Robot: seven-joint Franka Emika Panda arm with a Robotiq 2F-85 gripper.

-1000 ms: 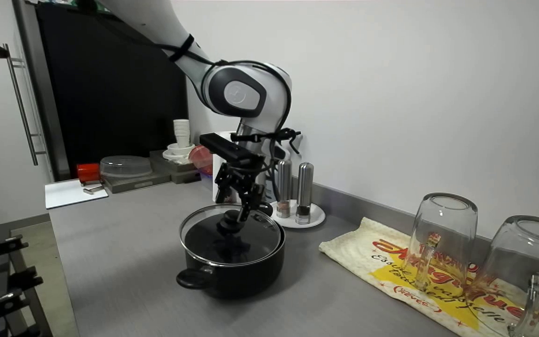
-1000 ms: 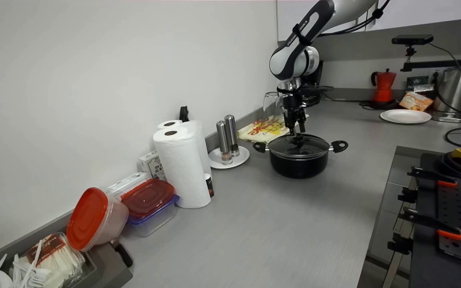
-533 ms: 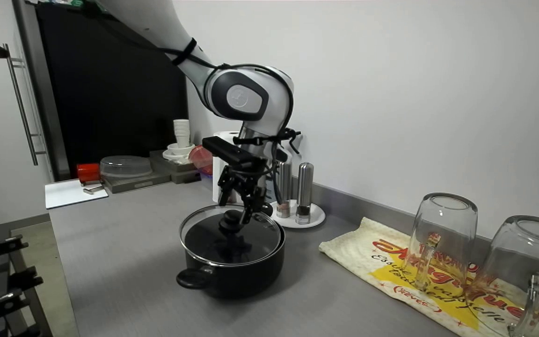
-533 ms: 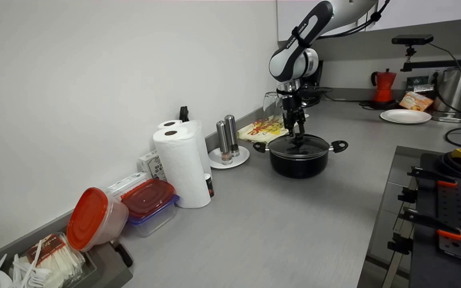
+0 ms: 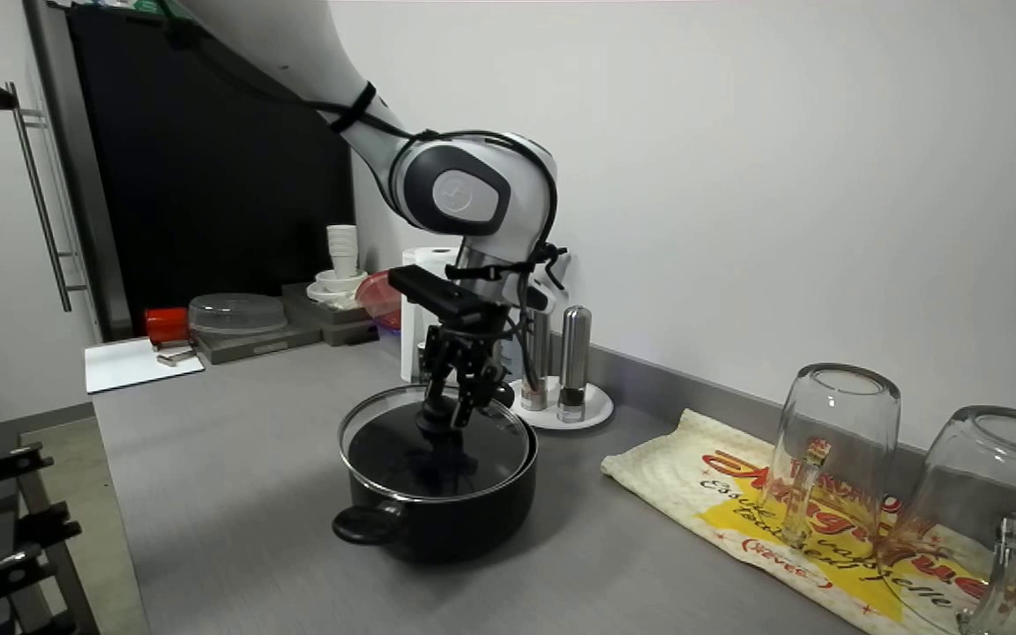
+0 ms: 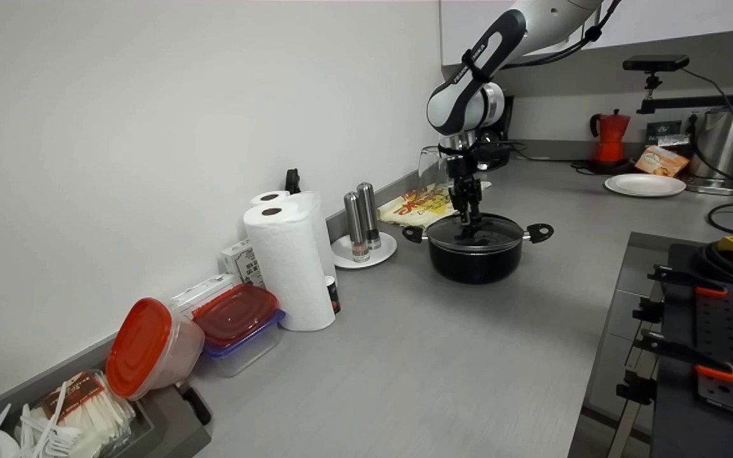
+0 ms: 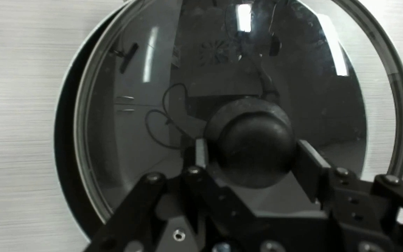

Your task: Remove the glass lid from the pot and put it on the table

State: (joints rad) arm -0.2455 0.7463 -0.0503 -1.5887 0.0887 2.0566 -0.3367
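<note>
Flanking the knob (image 7: 257,141) of the glass lid (image 5: 393,454) atop the pot (image 6: 476,267), the jaws sit close; clamped or not, I cannot tell.

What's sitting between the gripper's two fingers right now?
The black knob of the glass lid. The wrist view shows it between the fingers of the gripper; whether both press on it, I can't tell.
</note>
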